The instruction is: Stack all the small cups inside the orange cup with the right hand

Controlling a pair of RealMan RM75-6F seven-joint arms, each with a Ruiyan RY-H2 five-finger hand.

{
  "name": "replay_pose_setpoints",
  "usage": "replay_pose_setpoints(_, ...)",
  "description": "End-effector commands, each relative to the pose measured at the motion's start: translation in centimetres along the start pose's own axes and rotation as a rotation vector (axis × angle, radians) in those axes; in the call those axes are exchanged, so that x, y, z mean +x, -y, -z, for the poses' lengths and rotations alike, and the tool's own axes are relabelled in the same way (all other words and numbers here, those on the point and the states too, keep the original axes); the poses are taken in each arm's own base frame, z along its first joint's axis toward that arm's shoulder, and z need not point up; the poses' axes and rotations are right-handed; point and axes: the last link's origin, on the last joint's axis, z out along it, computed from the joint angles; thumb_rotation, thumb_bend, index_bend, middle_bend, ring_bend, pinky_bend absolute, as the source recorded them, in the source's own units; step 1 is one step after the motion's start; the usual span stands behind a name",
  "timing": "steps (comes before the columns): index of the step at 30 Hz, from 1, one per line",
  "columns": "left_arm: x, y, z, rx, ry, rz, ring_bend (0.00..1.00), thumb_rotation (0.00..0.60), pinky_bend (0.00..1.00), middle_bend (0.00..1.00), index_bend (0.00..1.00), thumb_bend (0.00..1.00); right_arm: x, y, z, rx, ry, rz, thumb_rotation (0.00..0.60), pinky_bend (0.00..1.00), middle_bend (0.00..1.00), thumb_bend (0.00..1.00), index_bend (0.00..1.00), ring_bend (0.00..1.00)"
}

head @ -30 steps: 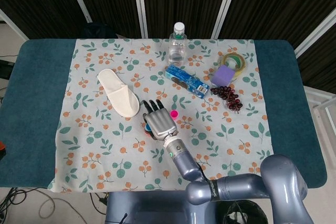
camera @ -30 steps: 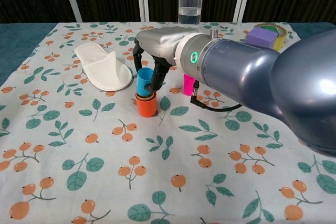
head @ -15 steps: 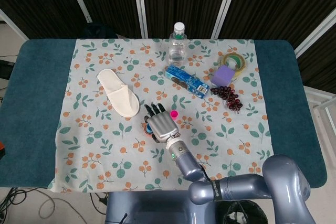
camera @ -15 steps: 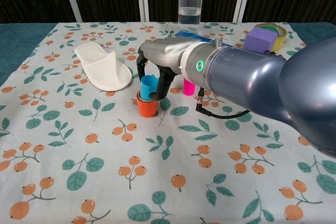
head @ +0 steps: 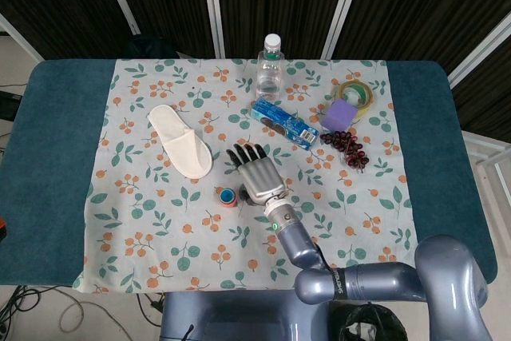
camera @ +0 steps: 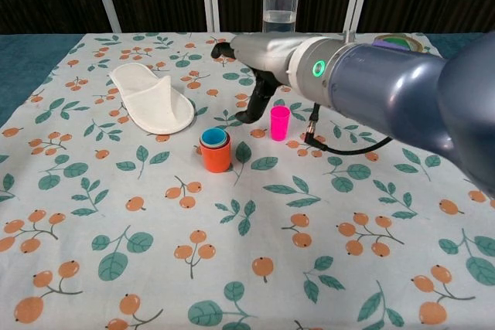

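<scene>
The orange cup (camera: 216, 158) stands on the floral cloth with a blue cup (camera: 214, 138) nested inside it, its rim just above the orange rim; from above the pair (head: 228, 196) shows as a blue ring in orange. A pink cup (camera: 279, 123) stands upright to the right of the stack, hidden under my hand in the head view. My right hand (camera: 261, 59) hovers above and between the two, fingers spread and pointing forward, holding nothing; in the head view it (head: 257, 172) lies just right of the stack. My left hand appears in neither view.
A white slipper (head: 180, 141) lies left of the cups. Behind them are a water bottle (head: 271, 65) and a blue packet (head: 281, 123). A purple block (head: 340, 115), a tape roll (head: 357, 92) and a bunch of dark grapes sit at the right.
My right hand lowered the blue cup into the orange cup, let go of it, then rose and moved right toward the pink cup.
</scene>
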Motion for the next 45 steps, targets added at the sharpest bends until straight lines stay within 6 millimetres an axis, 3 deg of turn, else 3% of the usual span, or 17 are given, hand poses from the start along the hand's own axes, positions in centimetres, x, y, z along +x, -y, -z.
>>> replay_pose_setpoints(1,0.0,0.0,0.0,0.001,0.002,0.001,0.0,0.6,0.0,0.0,0.13,0.73,0.1,-3.0,0.0,-0.064,0.021,0.055,0.6,0.08,0.0,0.42,0.0,0.0)
replay_pose_setpoints(7,-0.1,-0.1,0.1,0.002,0.003,-0.002,0.0,0.6,0.0,0.0,0.13,0.73,-1.0,-5.7,0.1,-0.108,0.069,0.093,0.6,0.08,0.0,0.42,0.01,0.0)
replay_pose_setpoints(19,-0.2,-0.1,0.1,0.016,0.015,0.012,0.0,0.6,0.0,0.0,0.13,0.73,-2.0,-5.7,-0.7,-0.094,0.054,0.048,0.6,0.08,0.0,0.42,0.32,0.0)
replay_pose_setpoints(45,-0.3,0.1,0.1,0.02,0.015,0.009,0.0,0.6,0.0,0.0,0.13,0.73,-2.8,-4.1,-2.8,-0.102,0.05,0.032,0.6,0.08,0.0,0.42,0.4,0.0)
